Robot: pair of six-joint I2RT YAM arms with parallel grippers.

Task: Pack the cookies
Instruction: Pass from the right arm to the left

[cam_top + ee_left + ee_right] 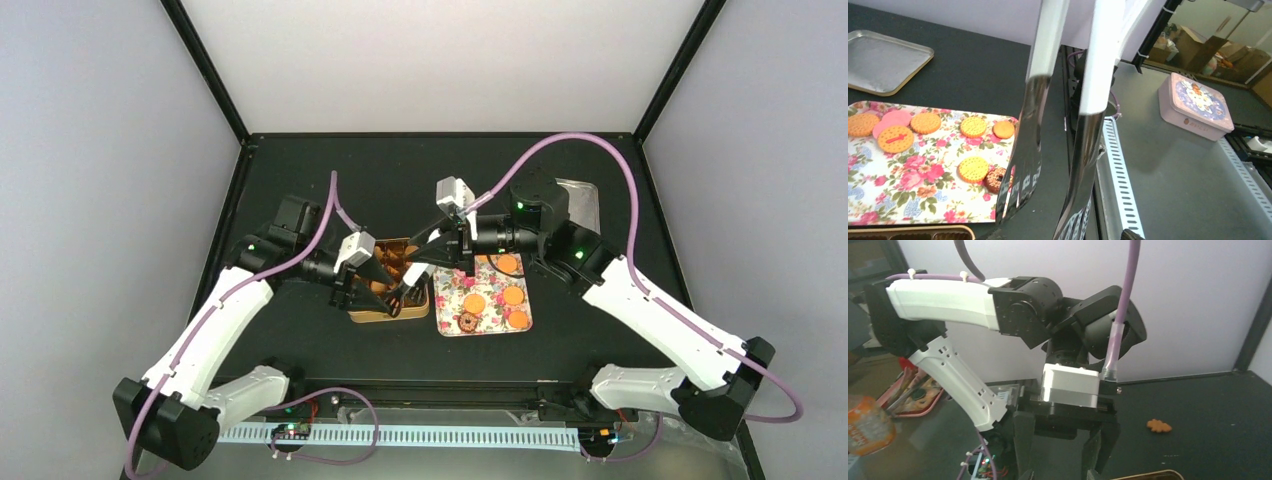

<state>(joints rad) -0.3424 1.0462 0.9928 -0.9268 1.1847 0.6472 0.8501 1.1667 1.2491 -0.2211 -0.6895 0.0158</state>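
Black table [330, 190] shows bare behind the gold tin [385, 318] and the floral tray [492, 322], which lie side by side toward the front edge, their facing sides just apart. The cookies [972, 169] lie scattered on the tray, the brown ring one near its front edge. One stray cookie [1159, 426] sits alone on the bare table, apart from the tin's rim. The left gripper [408, 293] hangs over the tin's right edge, its fingers [1023, 165] parted with nothing between them. The right gripper [432, 255] reaches in close above it; whether it is open I cannot tell. A silver tray [585, 200] lies by the far right edge.
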